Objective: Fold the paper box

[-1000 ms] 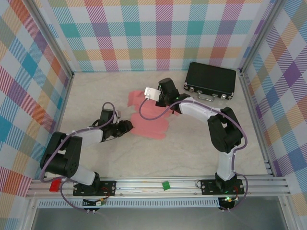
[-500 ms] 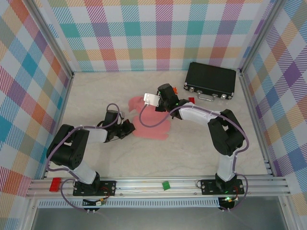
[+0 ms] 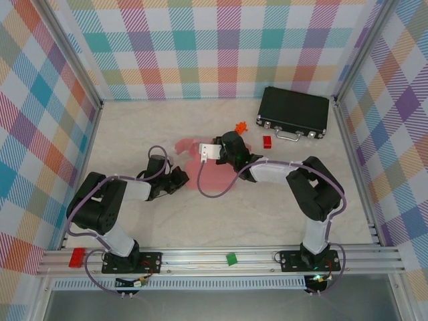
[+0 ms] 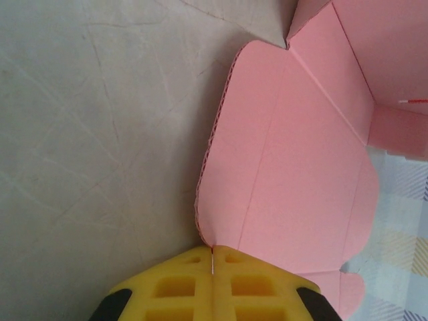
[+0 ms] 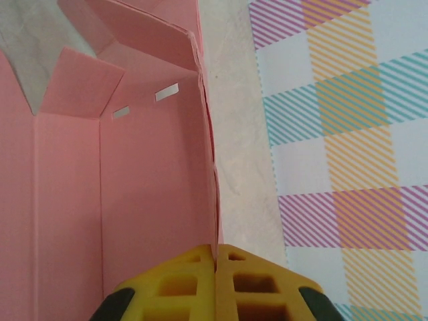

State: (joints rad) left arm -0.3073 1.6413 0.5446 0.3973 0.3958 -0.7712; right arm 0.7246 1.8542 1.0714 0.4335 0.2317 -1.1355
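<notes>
On the rail along the table's near edge lie a red piece at the left end and a small green piece near the middle.

Further in, left of the table's centre, the left gripper lies low over the tabletop. Its yellow fingers are pressed together on the corrugated edge of a rounded flap, which runs straight into the seam between them.

The paper box sits about mid-table, well clear of every edge. It is light-pink card, partly raised: some panels lie flat on the marbled surface and others stand up as walls.

At the far side of the card, the right gripper is closed too, nipping the top edge of an upright pink wall – from the wrist, that wall runs away from the fingertips to a folded corner.

Beyond it, toward the far right corner, come a small red block, an orange toy and a closed black case — the block just beside the case's handle.
</notes>
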